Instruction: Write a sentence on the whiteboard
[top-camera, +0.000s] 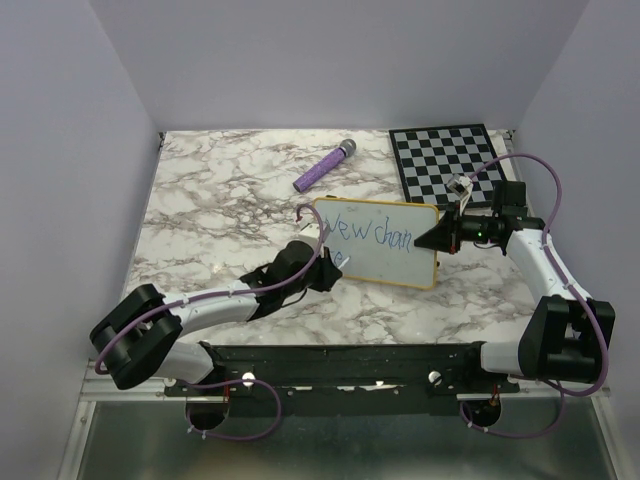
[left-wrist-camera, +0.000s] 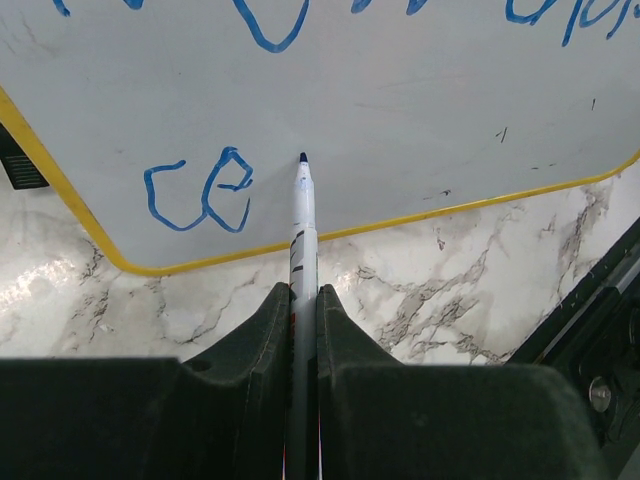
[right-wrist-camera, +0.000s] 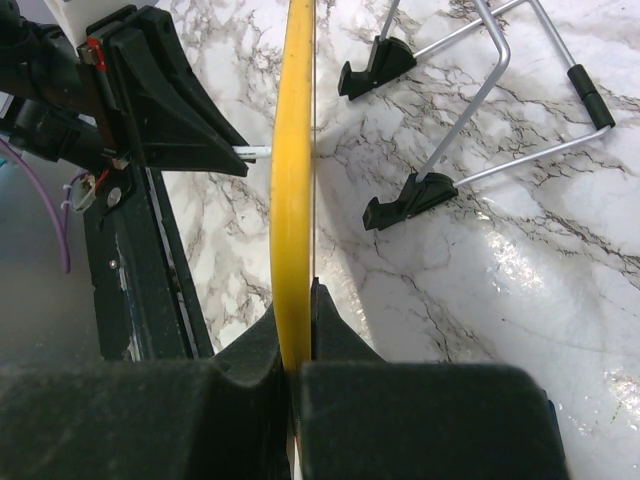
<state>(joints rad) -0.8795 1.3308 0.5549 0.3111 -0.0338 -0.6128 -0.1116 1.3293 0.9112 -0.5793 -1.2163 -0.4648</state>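
Note:
The whiteboard (top-camera: 385, 245) with a yellow frame stands tilted on the marble table; blue lettering (top-camera: 370, 234) reads "New chan" on the top line. In the left wrist view the board (left-wrist-camera: 400, 110) shows "ce" (left-wrist-camera: 198, 190) on a second line. My left gripper (left-wrist-camera: 303, 300) is shut on a white marker (left-wrist-camera: 301, 225) whose dark tip (left-wrist-camera: 303, 158) touches the board just right of "ce". My right gripper (top-camera: 438, 238) is shut on the board's right edge, seen as a yellow rim (right-wrist-camera: 293, 180) between its fingers.
A purple microphone (top-camera: 324, 166) lies at the back of the table. A black-and-white checkered board (top-camera: 447, 160) lies at the back right. The whiteboard's wire stand with black feet (right-wrist-camera: 400, 200) rests behind it. The black base rail (top-camera: 340, 365) runs along the near edge.

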